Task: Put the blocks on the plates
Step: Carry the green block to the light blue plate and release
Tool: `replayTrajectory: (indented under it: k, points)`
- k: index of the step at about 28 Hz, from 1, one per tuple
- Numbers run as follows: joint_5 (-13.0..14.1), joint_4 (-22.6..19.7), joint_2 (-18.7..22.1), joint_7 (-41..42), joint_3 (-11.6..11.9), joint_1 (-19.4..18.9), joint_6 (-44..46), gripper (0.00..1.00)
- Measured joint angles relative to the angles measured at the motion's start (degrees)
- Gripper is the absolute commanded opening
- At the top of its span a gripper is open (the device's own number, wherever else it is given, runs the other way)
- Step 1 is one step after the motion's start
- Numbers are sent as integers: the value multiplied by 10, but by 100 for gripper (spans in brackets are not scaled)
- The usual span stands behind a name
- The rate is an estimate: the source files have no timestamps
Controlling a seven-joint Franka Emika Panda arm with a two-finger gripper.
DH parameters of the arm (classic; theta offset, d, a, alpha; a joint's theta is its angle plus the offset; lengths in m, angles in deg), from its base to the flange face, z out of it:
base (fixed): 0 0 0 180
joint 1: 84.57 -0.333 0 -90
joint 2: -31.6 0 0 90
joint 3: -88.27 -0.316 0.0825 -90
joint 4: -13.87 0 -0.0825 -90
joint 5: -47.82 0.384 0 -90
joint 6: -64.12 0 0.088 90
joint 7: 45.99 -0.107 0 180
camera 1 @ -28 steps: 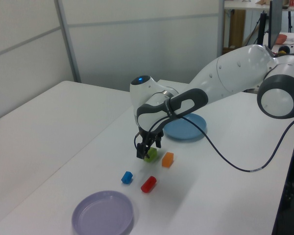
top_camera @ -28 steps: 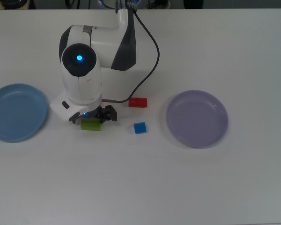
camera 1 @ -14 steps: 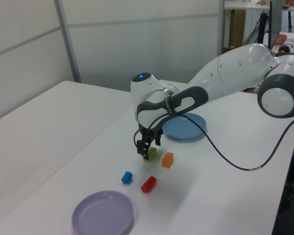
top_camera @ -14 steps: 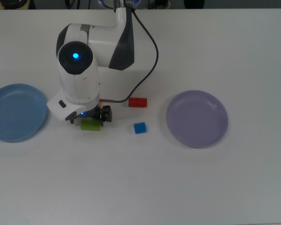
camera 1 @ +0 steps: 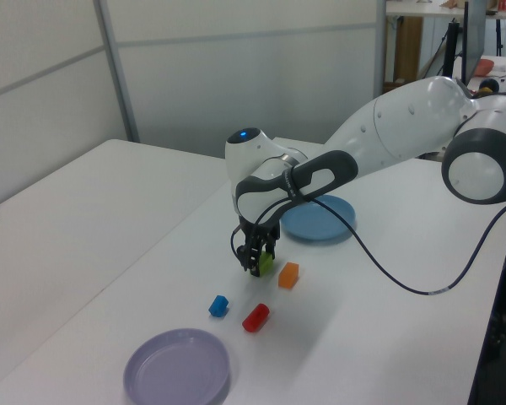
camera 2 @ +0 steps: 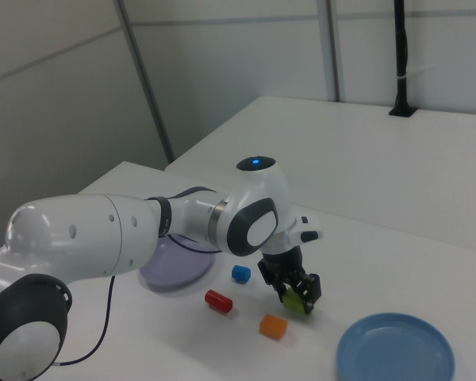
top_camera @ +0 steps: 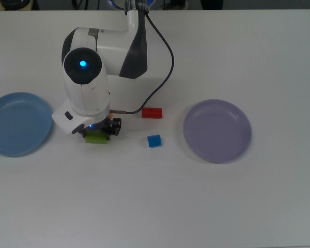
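My gripper (top_camera: 99,132) stands low over the table with its fingers shut on the green block (top_camera: 95,138), which shows between the fingertips in the right view (camera 2: 295,301). The orange block (camera 1: 287,275) lies on the table just beside it, mostly hidden under the arm in the top view. The red block (top_camera: 152,112) and the small blue cube (top_camera: 154,140) rest on the table between the gripper and the lavender plate (top_camera: 217,130). The light blue plate (top_camera: 18,124) sits at the top view's left edge. Both plates hold nothing.
A black cable (top_camera: 163,77) runs from the arm's wrist across the table toward the red block. The white arm (top_camera: 106,51) covers the table behind the gripper. A black post (camera 2: 400,55) stands on the far table in the right view.
The gripper shifted slightly toward the top view's left and dropped over the green block. Its fingers drew together onto the block. The other blocks and both plates stayed put.
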Motion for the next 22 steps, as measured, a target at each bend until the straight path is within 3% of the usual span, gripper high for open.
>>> replayTrajectory:
  k: [8,14,22]
  points:
    - [16,13,31,2,2,27,25,22]
    - [26,15,67,36,4,85,62,22]
    - [28,7,52,83,4,163,60,22]
